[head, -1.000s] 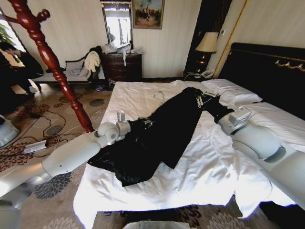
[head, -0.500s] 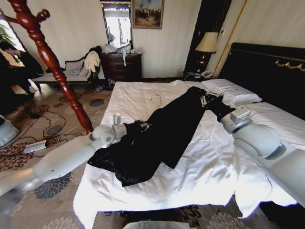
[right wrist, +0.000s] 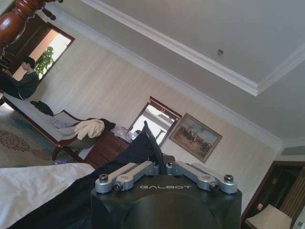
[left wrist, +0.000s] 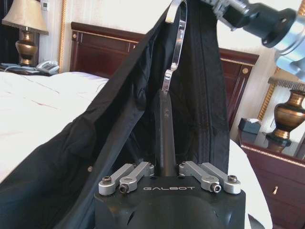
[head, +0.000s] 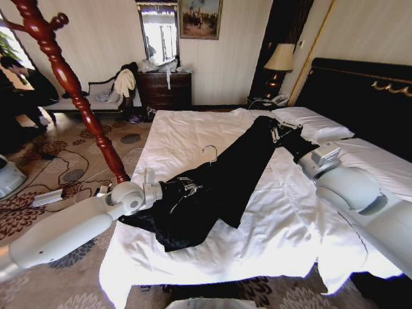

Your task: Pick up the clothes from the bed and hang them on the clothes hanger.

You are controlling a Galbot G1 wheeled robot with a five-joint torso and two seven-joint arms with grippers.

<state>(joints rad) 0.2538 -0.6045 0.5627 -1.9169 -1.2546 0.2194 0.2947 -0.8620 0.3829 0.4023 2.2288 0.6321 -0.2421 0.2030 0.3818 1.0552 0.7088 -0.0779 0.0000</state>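
Held up over the white bed [head: 193, 138], the clothes [head: 219, 180] are clamped at one end: the hanger [left wrist: 167, 138] inside them (silver hook uppermost) is gripped by the left pincer [head: 183, 188], the far end by the right pincer [head: 278, 133].

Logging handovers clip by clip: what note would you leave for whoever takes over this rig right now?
Left end effector: shut on the clothes hanger, inside the clothes.
Right end effector: shut on the clothes' upper end, lifted near the pillows.
The clothes stretch diagonally across the bed; the hook pokes out.
Done: clothes and hanger grasped.
Left: seat the garment properly on the hanger.
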